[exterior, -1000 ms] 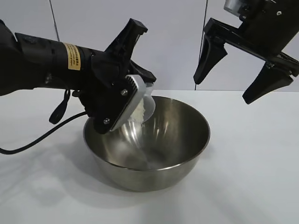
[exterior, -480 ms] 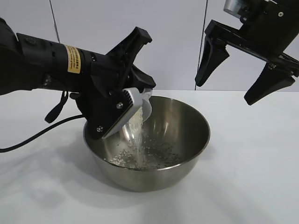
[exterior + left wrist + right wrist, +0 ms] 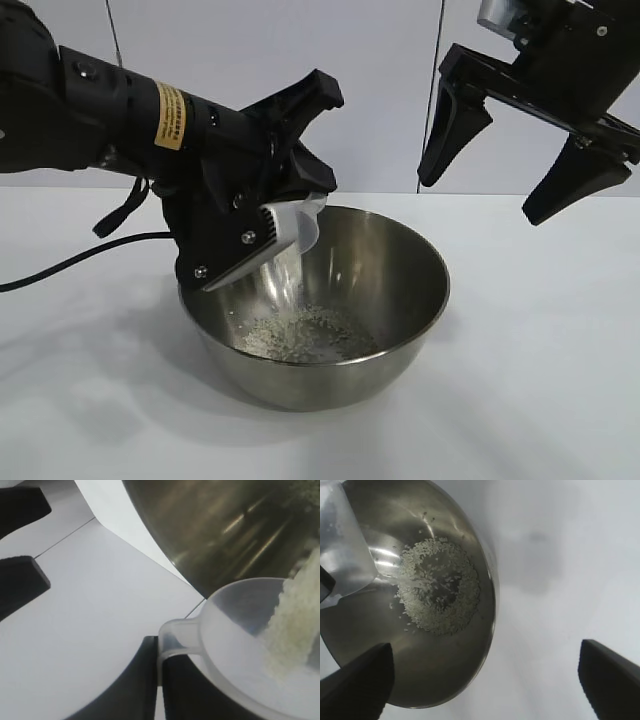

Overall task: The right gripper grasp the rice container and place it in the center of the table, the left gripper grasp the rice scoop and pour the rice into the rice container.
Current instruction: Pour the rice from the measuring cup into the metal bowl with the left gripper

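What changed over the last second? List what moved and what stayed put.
The left gripper, shut on the scoop, rolled its wrist and tipped the scoop further; the rice that sat in it now mostly lies in the bowl, with a thin stream still falling. The bowl did not move on the table. The right gripper hangs open above, unmoved.

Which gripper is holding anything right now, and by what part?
The left gripper holds the rice scoop by its handle; the right gripper holds nothing, fingers open.
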Robot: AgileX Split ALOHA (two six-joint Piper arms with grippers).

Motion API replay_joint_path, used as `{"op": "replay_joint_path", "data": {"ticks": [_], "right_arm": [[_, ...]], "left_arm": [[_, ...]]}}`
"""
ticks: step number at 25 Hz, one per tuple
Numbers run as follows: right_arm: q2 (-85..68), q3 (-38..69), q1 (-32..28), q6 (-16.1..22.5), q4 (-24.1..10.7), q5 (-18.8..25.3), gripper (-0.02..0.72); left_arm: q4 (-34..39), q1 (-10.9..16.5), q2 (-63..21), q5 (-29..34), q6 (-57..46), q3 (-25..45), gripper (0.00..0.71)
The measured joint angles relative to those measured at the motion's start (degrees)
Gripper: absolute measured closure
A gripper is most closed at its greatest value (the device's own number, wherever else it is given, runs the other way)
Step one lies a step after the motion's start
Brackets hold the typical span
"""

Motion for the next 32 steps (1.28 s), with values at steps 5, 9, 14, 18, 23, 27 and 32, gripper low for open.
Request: {"op": "replay_joint_path", "data": {"ticks": [5, 9, 14, 18, 23, 27, 32], "right_arm": [[0.0, 0.0, 0.0, -0.4, -0.1, 0.0, 0.009], [0.0, 0.0, 0.0, -0.4, -0.1, 0.0, 0.009], [0.0, 0.0, 0.0, -0.4, -0.1, 0.0, 0.009], [0.0, 0.0, 0.0, -0.4, -0.1, 0.0, 0.009], [0.0, 0.0, 0.0, -0.4, -0.1, 0.0, 0.009], [0.0, 0.0, 0.0, -0.4, -0.1, 0.0, 0.009], [0.0, 0.0, 0.0, -0.4, -0.1, 0.0, 0.009]], "left_arm": [[1.4, 0.0, 0.0, 0.5, -0.1, 0.0, 0.698], [1.5, 0.0, 0.0, 0.7, -0.1, 0.0, 0.698], [1.5, 0.0, 0.0, 0.7, -0.1, 0.0, 0.698], [1.7, 0.0, 0.0, 0.7, -0.1, 0.0, 0.698], [4.2, 0.0, 0.0, 0.7, -0.1, 0.0, 0.698], [5.1, 0.0, -0.3, 0.7, -0.1, 0.0, 0.698], [5.1, 0.0, -0.9, -0.4, -4.9, 0.0, 0.698]]}}
